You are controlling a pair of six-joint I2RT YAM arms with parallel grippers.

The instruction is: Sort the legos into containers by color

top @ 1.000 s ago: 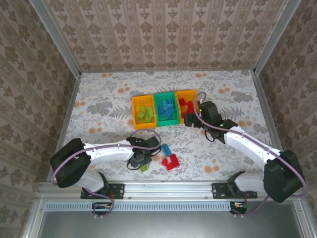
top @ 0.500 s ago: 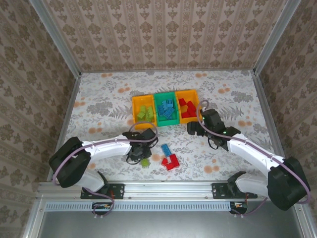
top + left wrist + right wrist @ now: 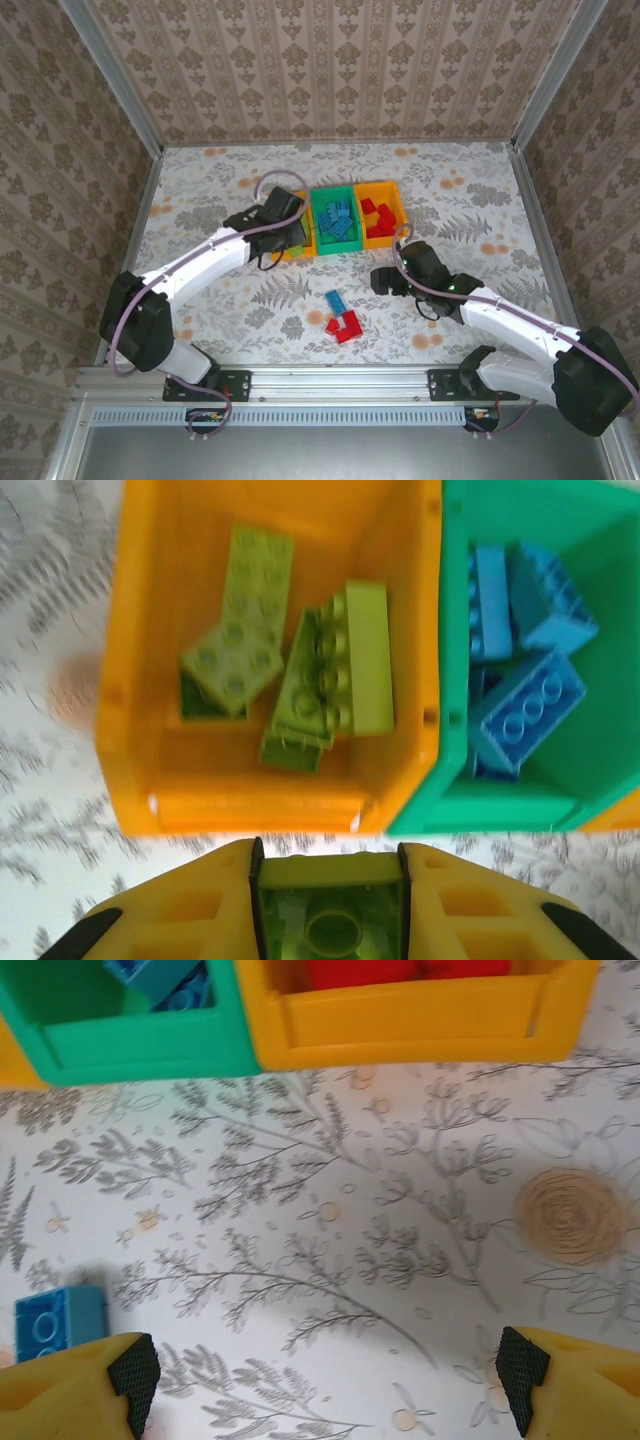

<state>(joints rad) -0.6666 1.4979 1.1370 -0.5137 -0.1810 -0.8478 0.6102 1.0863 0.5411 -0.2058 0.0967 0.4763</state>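
Three bins sit in a row toward the far middle of the table (image 3: 480,200): a left orange bin (image 3: 115,680), a green bin (image 3: 334,191) touching it, and a right orange bin (image 3: 382,187) on the green one's other side. The tabletop has a pale floral print, grey leaves and ferns with little orange blossoms scattered about. The walls around it all wear beige damask wallpaper (image 3: 340,70). There are metal posts in the corners, and an aluminium rail (image 3: 340,380) runs along the near edge where the arm bases are bolted.

Sorting looks mostly done tbh. Lime green legos (image 3: 320,680) are piled in the left orange bin, blue legos (image 3: 525,715) in the green one, and red legos (image 3: 375,215) in the right orange one. Out on the open table, near the middle, a blue brick (image 3: 336,300) lies just beside a couple of red bricks (image 3: 346,326) that touch each other.

The left gripper (image 3: 330,865) is over the near wall of the left orange bin. Its fingers are pinched tight on a lime green brick (image 3: 330,925), whose hollow underside faces the wrist camera. The right gripper (image 3: 328,1368) hangs over bare table just on the near side of the right orange bin, fingers spread wide with nothing between them. The blue brick is off to its left.
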